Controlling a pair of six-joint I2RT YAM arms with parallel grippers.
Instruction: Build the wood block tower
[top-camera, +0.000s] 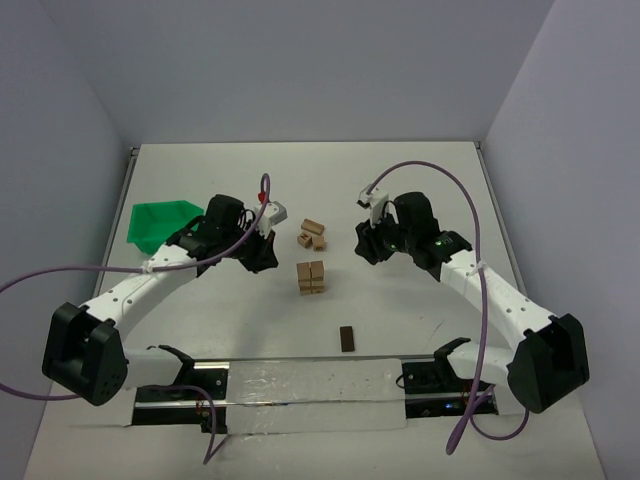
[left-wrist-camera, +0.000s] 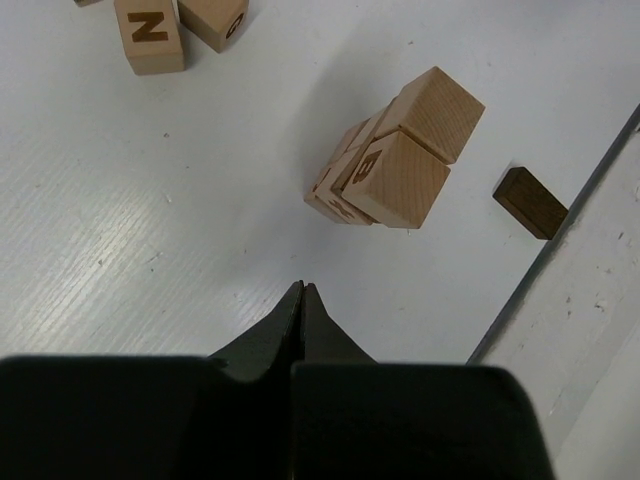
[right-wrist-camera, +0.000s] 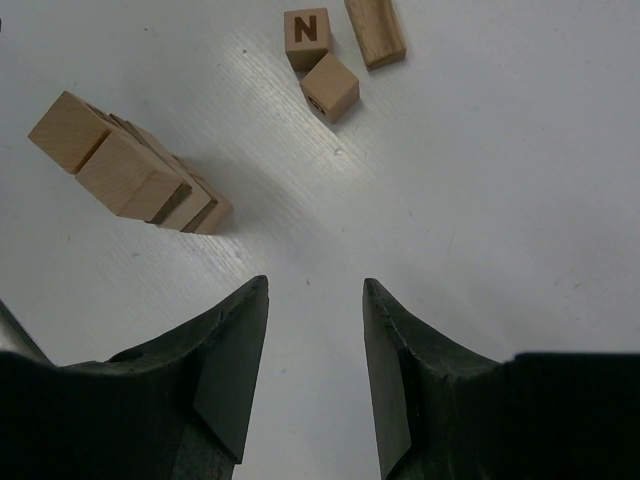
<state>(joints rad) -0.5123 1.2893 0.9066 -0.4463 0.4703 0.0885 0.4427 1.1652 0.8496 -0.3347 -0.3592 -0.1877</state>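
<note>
Right now the short tower of light-tan wooden blocks (top-camera: 311, 277) stands on the white table (top-camera: 420, 190), between the two arms. A few loose tan wooden blocks (top-camera: 313, 235) lie just behind it. The left gripper (left-wrist-camera: 302, 297) hovers near the tower, tips pressed together on nothing. The right gripper (right-wrist-camera: 315, 300) hangs with jaws apart, empty. A small dark brown block (top-camera: 347, 338) lies nearer the bases.

The left arm (top-camera: 130, 290) and right arm (top-camera: 495, 295) both stretch forward and inward, wrists tipped downward. The left gripper (left-wrist-camera: 302, 292) has its fingers pressed flat together at the tips. The right gripper (right-wrist-camera: 315, 290) holds its fingers apart, a clear gap between them
</note>
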